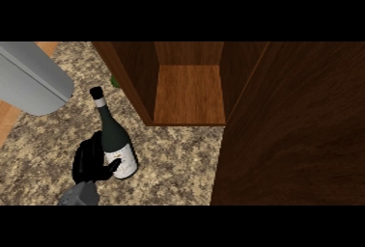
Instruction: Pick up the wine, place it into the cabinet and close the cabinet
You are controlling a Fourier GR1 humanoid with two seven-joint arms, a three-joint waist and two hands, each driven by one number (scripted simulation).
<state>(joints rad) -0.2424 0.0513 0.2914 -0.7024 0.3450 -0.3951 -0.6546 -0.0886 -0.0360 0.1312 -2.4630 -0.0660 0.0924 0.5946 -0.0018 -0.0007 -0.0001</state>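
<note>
A dark green wine bottle [113, 135] with a white label and a black cap is held above the speckled stone counter [171, 164], just left of the cabinet's opening. My left hand [91, 163] comes up from the lower edge and is curled round the bottle's lower body from the left, with the thumb across the label. The wooden cabinet [189, 94] is open and its inner floor is bare. Its dark door [299, 130] is swung out and fills the right side of the view. My right hand does not show.
A large grey rounded shape [32, 79] juts in at the upper left, above the counter. A small green thing [114, 82] peeks out by the cabinet's left wall. A strip of light wood [8, 120] runs along the counter's left edge.
</note>
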